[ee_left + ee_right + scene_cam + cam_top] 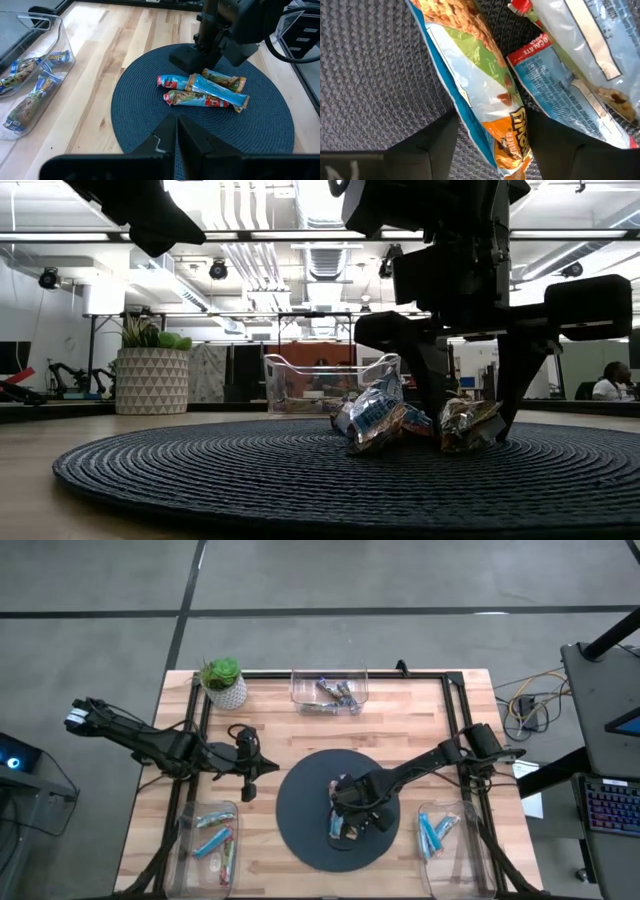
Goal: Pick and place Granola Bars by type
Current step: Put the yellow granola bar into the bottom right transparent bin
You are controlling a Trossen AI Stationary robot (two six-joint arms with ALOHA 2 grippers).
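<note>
Several granola bars (202, 91) lie in a small heap on the dark round mat (300, 790), also seen in the high view as a cluster of bars (343, 827). My right gripper (492, 145) points down over the heap, open. One finger stands on each side of a green, blue and orange bar (485, 100), near its orange end. Light blue bars (560, 100) lie beside it. My left gripper (176, 135) hangs shut above the table left of the mat (250, 785), holding nothing. My right gripper comes from above, its fingers (437, 142) lying across the green and orange bar close to both long edges near the orange end (512, 142). The bar lies flat on the mat. I cannot tell whether the fingers touch it.
Three clear bins stand on the table. The near left bin (210, 840) holds mixed bars, the near right bin (440, 835) holds blue bars, and the far bin (328, 690) holds darker ones. A potted plant (222, 682) stands at the far left.
</note>
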